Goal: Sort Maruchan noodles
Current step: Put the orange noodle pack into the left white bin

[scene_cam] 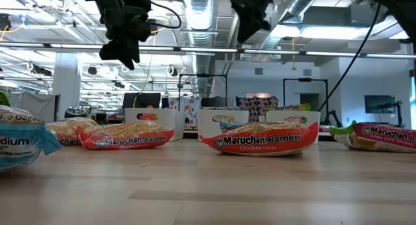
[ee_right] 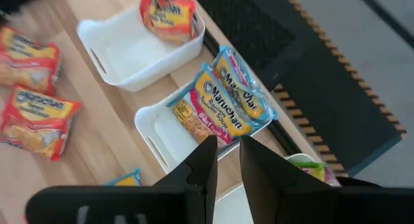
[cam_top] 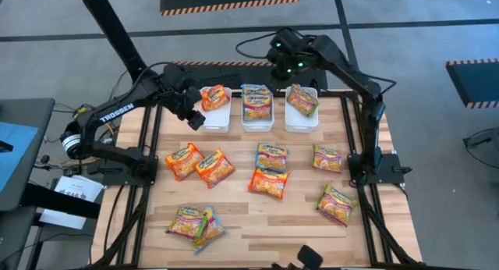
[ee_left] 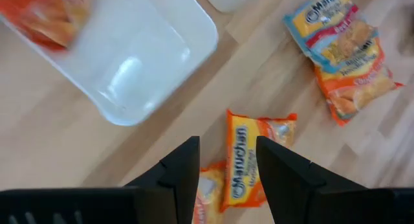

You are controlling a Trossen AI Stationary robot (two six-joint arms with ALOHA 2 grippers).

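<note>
- Light wooden table on a grey floor with hazard-striped mats; the low view looks into an open office with ceiling ducts and monitors behind.
- Three white bins in a row at the far edge: left bin with an orange packet leaning in its far end, middle bin with two blue packets, right bin with a green-pink packet.
- Rest of the Maruchan noodles lie loose on the table: two orange packets side by side at left, blue just above orange at centre, two green-pink at right and front right, two overlapping near the front-left edge.
- Left gripper hangs above the table just left of the left bin, fingers apart, holding nothing.
- Right gripper is raised behind the bins, between middle and right; fingers slightly parted, nothing between them.
</note>
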